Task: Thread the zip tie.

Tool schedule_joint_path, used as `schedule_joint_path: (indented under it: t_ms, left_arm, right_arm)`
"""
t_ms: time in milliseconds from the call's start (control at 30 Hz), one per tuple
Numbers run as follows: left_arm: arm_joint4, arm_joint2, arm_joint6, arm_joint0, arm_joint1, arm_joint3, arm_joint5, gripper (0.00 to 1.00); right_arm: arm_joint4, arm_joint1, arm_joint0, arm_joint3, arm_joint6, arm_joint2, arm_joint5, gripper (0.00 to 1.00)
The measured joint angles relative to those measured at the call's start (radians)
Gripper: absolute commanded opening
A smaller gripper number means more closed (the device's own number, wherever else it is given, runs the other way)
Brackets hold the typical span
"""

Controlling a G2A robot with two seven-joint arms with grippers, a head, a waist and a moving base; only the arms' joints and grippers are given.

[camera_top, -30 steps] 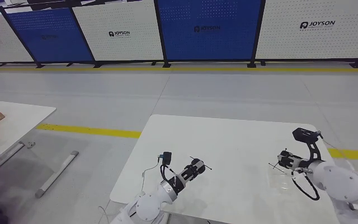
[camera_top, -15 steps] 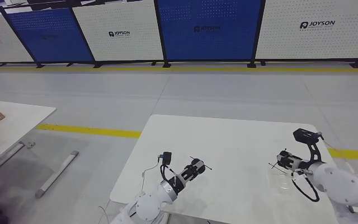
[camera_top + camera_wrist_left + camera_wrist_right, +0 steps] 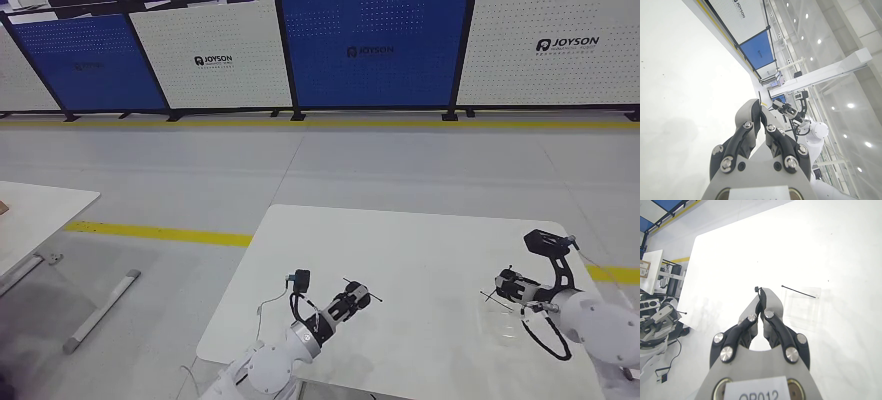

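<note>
My left gripper is near the table's front left, shut on a thin black zip tie that sticks out on both sides of the fingers. In the left wrist view its tip pokes out past the closed left gripper. My right gripper hovers at the table's right side, far from the left one. In the right wrist view the right gripper is shut on a second zip tie, whose square head shows at the fingertips.
A clear plastic tray lies on the white table just beside the right gripper, with a spare black zip tie resting across its far edge. A second white table stands off to the left.
The left arm has shifted slightly to the right with its zip tie. The right arm has barely moved.
</note>
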Motion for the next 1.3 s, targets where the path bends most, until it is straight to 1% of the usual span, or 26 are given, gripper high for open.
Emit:
schedule_joint_path:
  t_ms: [100, 167, 233, 533, 600, 667, 767, 833, 867, 967, 1300]
  left_arm:
    - [0.014, 0.028, 0.040, -0.028, -0.008, 0.021, 0.017, 0.00]
    - [0.040, 0.049, 0.075, -0.053, -0.015, 0.047, 0.034, 0.00]
    - [0.054, 0.060, 0.093, -0.062, -0.018, 0.059, 0.038, 0.00]
    - [0.053, 0.060, 0.092, -0.061, -0.017, 0.058, 0.037, 0.00]
    - [0.053, 0.060, 0.092, -0.061, -0.017, 0.058, 0.037, 0.00]
    - [0.053, 0.060, 0.092, -0.061, -0.017, 0.058, 0.037, 0.00]
    - [0.053, 0.060, 0.092, -0.061, -0.017, 0.058, 0.037, 0.00]
    - [0.053, 0.060, 0.092, -0.061, -0.017, 0.058, 0.037, 0.00]
    - [0.053, 0.060, 0.092, -0.061, -0.017, 0.058, 0.037, 0.00]
    - [0.053, 0.060, 0.092, -0.061, -0.017, 0.058, 0.037, 0.00]
    - [0.053, 0.060, 0.092, -0.061, -0.017, 0.058, 0.037, 0.00]
  right_arm:
    - [0.000, 0.000, 0.000, 0.000, 0.000, 0.000, 0.000, 0.00]
    - [0.000, 0.000, 0.000, 0.000, 0.000, 0.000, 0.000, 0.00]
    - [0.000, 0.000, 0.000, 0.000, 0.000, 0.000, 0.000, 0.00]
    - [0.010, -0.002, -0.004, 0.003, -0.008, 0.001, -0.005, 0.00]
    - [0.055, -0.005, -0.011, 0.008, -0.038, 0.006, -0.033, 0.00]
    - [0.093, -0.008, -0.025, -0.004, -0.087, 0.011, -0.059, 0.00]
    - [0.149, -0.012, -0.064, -0.053, -0.173, 0.026, -0.098, 0.00]
    - [0.187, -0.015, -0.095, -0.086, -0.214, 0.031, -0.132, 0.00]
    - [0.190, -0.016, -0.103, -0.094, -0.224, 0.027, -0.137, 0.00]
    - [0.159, -0.018, -0.106, -0.096, -0.244, 0.006, -0.107, 0.00]
    - [0.160, -0.018, -0.105, -0.095, -0.243, 0.007, -0.110, 0.00]
